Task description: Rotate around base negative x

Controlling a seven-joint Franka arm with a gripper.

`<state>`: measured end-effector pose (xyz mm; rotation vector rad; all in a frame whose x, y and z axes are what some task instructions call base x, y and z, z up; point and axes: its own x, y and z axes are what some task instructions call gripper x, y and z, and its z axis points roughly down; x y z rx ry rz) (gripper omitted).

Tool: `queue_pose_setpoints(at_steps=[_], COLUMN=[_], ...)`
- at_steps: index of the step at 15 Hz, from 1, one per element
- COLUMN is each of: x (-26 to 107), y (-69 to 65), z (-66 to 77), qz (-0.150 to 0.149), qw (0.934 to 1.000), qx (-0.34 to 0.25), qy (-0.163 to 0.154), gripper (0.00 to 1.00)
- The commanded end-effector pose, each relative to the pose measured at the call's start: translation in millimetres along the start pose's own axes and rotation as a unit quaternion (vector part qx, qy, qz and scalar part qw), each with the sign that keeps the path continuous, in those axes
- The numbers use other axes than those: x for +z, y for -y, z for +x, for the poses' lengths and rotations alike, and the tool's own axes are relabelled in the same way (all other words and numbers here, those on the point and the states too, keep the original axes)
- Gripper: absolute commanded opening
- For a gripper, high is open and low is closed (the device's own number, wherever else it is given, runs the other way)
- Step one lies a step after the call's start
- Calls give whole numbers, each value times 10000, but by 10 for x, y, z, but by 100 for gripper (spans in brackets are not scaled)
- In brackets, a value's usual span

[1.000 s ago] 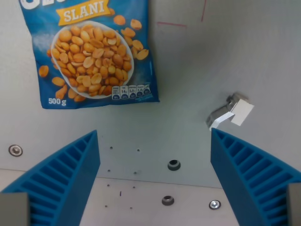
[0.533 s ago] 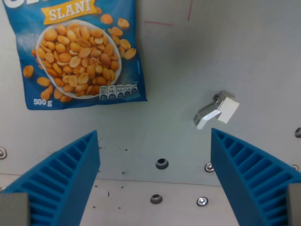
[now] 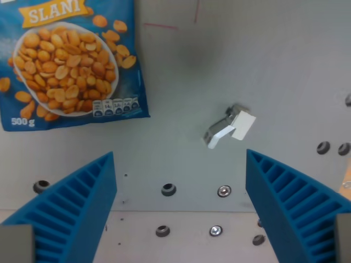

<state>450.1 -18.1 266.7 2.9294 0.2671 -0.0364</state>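
Grey tabletop (image 3: 274, 66), bolt holes along its near edge. Blue peanut bag (image 3: 66, 66) flat at the wrist view's upper left, label "SLANI", "500 g". Blue ribbed fingers (image 3: 71, 213) spread wide, gripping nothing. Small white-and-metal clip (image 3: 229, 126) lies between them, farther out, touching neither.

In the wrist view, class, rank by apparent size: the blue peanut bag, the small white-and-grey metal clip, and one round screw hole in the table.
1. Blue peanut bag, partly cropped
2. White-and-grey metal clip
3. Round screw hole
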Motion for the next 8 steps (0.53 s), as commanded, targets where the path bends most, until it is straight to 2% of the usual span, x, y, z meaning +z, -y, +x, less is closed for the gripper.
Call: queue_pose_setpoints(at_steps=[1,8], x=[-29,-29], y=[25,25], z=[-6,-6], qz=[-1144,-1597], qw=[9931,9866], qx=[112,113], qy=[239,328], gripper=[100,100])
